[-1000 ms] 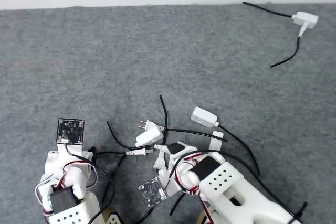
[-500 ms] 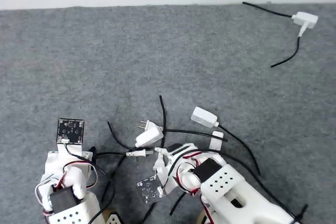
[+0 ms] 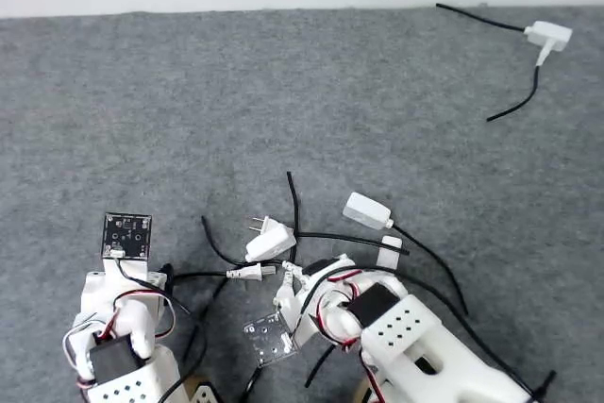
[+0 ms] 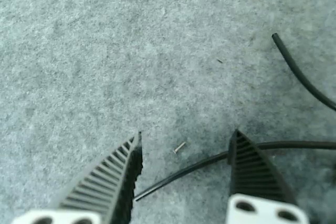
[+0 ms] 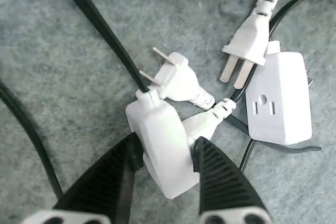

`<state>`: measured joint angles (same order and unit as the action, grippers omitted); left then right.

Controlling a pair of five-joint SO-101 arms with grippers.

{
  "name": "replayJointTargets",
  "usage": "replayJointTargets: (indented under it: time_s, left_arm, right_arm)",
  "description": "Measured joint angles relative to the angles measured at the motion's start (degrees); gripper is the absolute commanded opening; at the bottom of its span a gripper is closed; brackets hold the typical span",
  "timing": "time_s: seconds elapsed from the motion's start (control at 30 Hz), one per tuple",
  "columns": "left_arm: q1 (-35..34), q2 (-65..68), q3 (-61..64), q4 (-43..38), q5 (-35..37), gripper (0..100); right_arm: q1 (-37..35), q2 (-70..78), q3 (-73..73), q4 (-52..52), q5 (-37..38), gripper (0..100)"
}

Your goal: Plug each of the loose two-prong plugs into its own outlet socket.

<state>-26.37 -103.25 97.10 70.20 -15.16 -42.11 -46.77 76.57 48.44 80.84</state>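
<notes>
The loose white two-prong plug [image 5: 177, 80] lies on the grey carpet [image 5: 42, 40] at the near middle, just beside the white plastic socket block [image 5: 157, 124] clamped in the right gripper [image 5: 168, 142], and the block's thick black cord [image 5: 100, 30] could sweep it askew if tugged, while the left gripper [image 4: 187, 135] hangs with jaws apart.

At the lower left of the high view, the left arm [image 3: 118, 346] is a white plastic shell with a black motor block and looped red, black and white wires [image 3: 142, 313]. A square black circuit board [image 3: 126, 236] in a white frame caps it. The right arm [image 3: 406, 337], at lower centre, is also white, with a dotted panel and a shiny black board [image 3: 270, 340]. The left hand [image 4: 186, 140] and right hand [image 5: 167, 142] each have black ribbed fingers [image 4: 113, 179] on white bases with screw holes.
</notes>
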Motion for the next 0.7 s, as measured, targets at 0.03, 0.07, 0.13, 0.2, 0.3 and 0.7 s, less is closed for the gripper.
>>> replayJointTargets:
  time_s: [0.03, 0.07, 0.13, 0.2, 0.3, 0.7]
  left_arm:
    - [0.00, 0.00, 0.00, 0.00, 0.00, 25]
    - [0.00, 0.00, 0.00, 0.00, 0.00, 25]
    - [0.00, 0.00, 0.00, 0.00, 0.00, 25]
    - [0.00, 0.00, 0.00, 0.00, 0.00, 25]
    - [0.00, 0.00, 0.00, 0.00, 0.00, 25]
    - [0.00, 0.00, 0.00, 0.00, 0.00, 25]
  right_arm:
    - [0.00, 0.09, -1.05, 1.49, 0.00, 0.9]
    - [0.00, 0.09, -2.20, 3.16, 0.00, 0.9]
    - [-0.09, 0.26, -4.22, 7.21, 0.00, 0.9]
    - [1.14, 0.70, -6.95, 10.99, -0.09, 0.9]
    - [3.87, 1.76, -11.08, 14.77, -2.20, 0.9]
    - [15.82, 1.85, -24.00, 25.58, -4.22, 0.9]
